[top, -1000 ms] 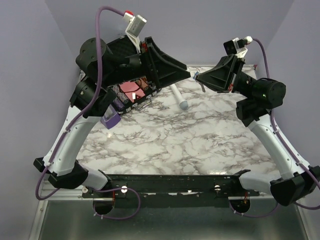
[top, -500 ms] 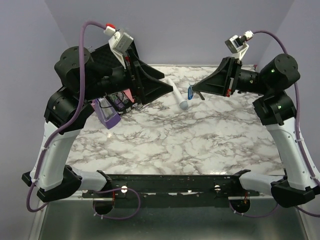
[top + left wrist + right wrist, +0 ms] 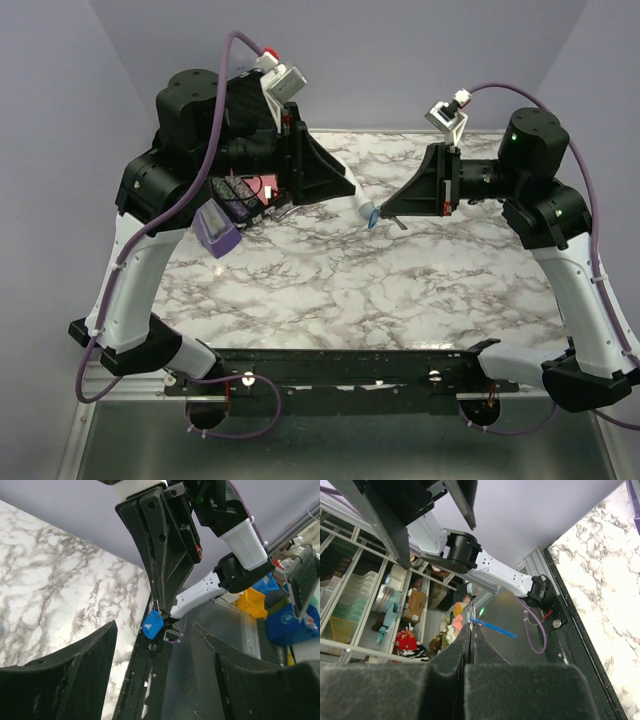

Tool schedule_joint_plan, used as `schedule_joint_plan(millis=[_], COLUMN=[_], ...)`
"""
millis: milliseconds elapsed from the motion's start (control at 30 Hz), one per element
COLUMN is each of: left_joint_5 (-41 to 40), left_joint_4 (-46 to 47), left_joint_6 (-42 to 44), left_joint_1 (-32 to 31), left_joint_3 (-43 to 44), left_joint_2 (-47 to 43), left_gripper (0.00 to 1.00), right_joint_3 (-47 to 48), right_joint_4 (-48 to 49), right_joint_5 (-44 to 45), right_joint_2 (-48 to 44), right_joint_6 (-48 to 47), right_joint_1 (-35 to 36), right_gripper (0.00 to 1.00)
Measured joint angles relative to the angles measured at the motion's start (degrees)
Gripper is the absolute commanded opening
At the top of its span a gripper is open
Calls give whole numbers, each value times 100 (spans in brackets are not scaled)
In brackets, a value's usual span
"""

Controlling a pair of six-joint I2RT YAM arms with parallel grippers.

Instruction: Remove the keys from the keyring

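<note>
Mid-frame, the right tool [image 3: 385,214] is clamped on the keyring [image 3: 371,213] above the tabletop [image 3: 350,290]. The left tool [image 3: 350,188], fingers apart, probably next needs a fine pinch on 1 key, indistinct here.

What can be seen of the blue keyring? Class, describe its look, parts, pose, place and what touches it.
The blue keyring is a small, bright blue tab, plastic by its look, with a thin silvery wire loop at its top. It hangs in the air above the marble table, pinched at the tips of the right gripper, whose jaws are shut on it. From the right wrist it shows edge-on as a thin blue sliver. A key still on it also touches it.
</note>
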Motion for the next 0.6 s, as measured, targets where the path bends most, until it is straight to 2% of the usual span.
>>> schedule_joint_plan(millis=[367,600], left_joint_5=[901,1191], left_joint_4=[125,173], left_joint_6=[-638,-887], left_joint_1=[4,2], left_joint_3=[-155,-153], left_joint_2=[428,643], left_gripper=[50,45], right_joint_3=[120,210], right_joint_4=[-120,-144], right_joint_5=[-105,-120], right_joint_2=[0,66], right_joint_6=[-90,-111], right_joint_1=[72,79], right_gripper=[1,1])
